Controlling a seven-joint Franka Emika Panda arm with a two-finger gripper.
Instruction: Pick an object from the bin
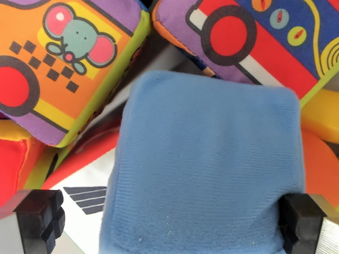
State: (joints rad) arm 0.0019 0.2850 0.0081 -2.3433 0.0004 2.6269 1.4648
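Blue plush block between the fingers of the hand (175,225), among soft printed cubes.

The blue block (209,164) fills the middle of the wrist view, its plain fleece face toward the camera. The two black fingertips (39,219) stand at the bottom corners, one at each side of the block, the left one clear of its edge, so the hand appears still open around it. Behind it, at the wrist view's left, lies an orange cube with a mouse picture (66,58); at the right, a purple-edged cube with a red and blue print (254,37). Red, yellow and white fabric shows below them.
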